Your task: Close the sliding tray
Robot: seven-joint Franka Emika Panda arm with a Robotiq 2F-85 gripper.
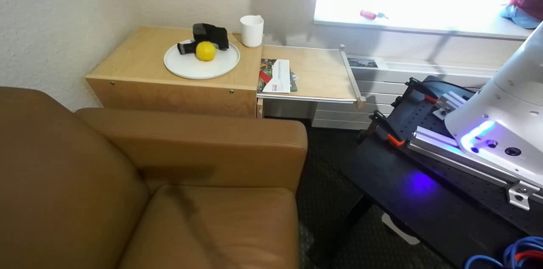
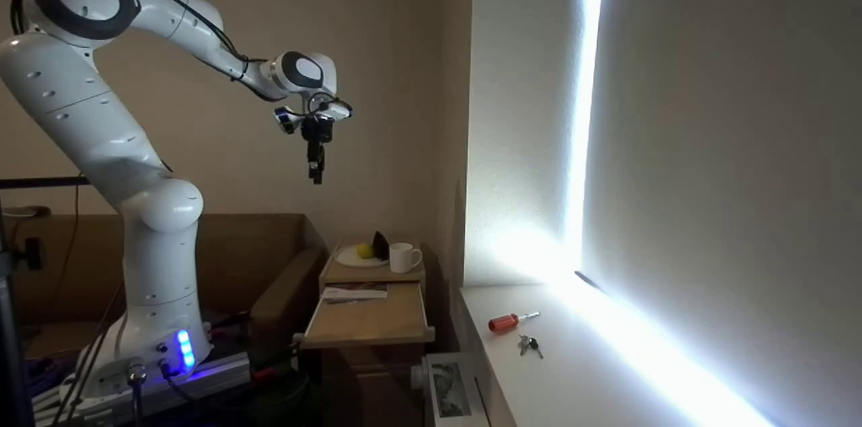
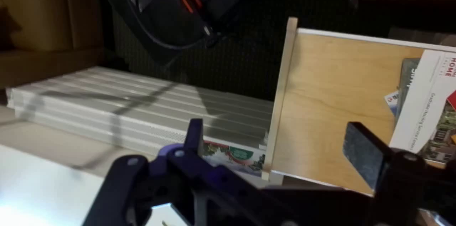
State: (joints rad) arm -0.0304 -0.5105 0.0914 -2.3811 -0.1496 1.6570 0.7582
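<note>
So, one sliding tray (image 1: 320, 69) juts out — one end effector (image 3: 277, 140) gapes.

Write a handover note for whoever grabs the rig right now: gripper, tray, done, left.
Gripper: open, nothing gripped, up in the air above tray level, not touching it.
Tray: pulled out from the table, with papers lying on it at the table end.
Done: nothing of the closing yet; the tray stands out.
Left: come down to the outer rim and push the tray in towards the table. The papers might catch at the table edge, so I'd go slowly there.
</note>
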